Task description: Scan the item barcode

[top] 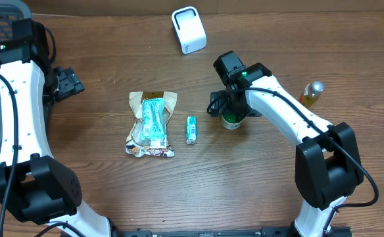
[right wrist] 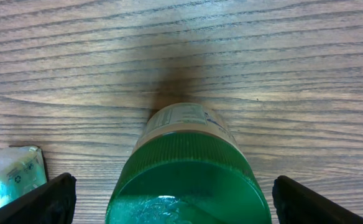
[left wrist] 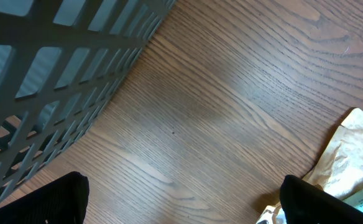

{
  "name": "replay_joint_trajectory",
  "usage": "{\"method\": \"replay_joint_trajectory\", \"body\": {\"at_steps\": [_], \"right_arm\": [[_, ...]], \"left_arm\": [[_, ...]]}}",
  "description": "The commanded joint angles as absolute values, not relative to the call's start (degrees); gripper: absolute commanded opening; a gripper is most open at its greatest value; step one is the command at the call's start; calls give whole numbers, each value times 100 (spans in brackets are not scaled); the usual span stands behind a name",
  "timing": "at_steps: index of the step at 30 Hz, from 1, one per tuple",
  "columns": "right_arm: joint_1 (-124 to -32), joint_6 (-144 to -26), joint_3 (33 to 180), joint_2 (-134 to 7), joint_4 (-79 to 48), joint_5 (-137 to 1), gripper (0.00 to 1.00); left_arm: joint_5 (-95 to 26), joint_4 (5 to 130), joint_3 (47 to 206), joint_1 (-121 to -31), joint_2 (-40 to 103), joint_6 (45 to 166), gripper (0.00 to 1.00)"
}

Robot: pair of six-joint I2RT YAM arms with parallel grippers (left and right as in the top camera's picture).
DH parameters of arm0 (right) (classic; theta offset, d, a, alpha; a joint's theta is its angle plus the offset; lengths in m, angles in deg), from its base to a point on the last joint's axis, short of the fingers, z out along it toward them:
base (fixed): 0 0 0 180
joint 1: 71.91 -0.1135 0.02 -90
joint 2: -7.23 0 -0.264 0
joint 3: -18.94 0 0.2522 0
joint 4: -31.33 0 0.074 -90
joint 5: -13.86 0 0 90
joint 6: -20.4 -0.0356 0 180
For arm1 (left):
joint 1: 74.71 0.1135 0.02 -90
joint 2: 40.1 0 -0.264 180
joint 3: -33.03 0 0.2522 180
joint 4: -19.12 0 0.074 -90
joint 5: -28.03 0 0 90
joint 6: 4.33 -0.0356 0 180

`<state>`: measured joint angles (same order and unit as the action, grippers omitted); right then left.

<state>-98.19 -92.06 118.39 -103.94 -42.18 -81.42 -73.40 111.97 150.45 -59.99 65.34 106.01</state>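
The jar stands right of the table's middle, not scanned yet, with the right gripper open around it, not touching, the left gripper open too, and the scanner at the far edge.

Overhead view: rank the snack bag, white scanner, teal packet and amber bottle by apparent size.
1. snack bag, clearly largest
2. white scanner
3. amber bottle and teal packet: too alike to rank; the bottle may be standing, which hides its length.
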Motion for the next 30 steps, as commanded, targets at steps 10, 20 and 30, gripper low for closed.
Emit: {"method": "replay_joint_trajectory", "body": {"at_steps": [10, 20, 30], "right_arm": [[-9819, -9215, 11439, -10401, -3783, -8144, 97], [-9817, -9215, 11291, -10401, -3560, -8164, 98], [-9802, -9213, 11288, -10401, -3477, -8166, 98]], "left_arm": [[-7416, 11193, 15143, -5977, 6591, 10494, 100], [-7416, 11193, 15145, -5977, 6591, 10496, 99], [-7416, 11193, 15145, -5977, 6589, 10494, 100]]}}
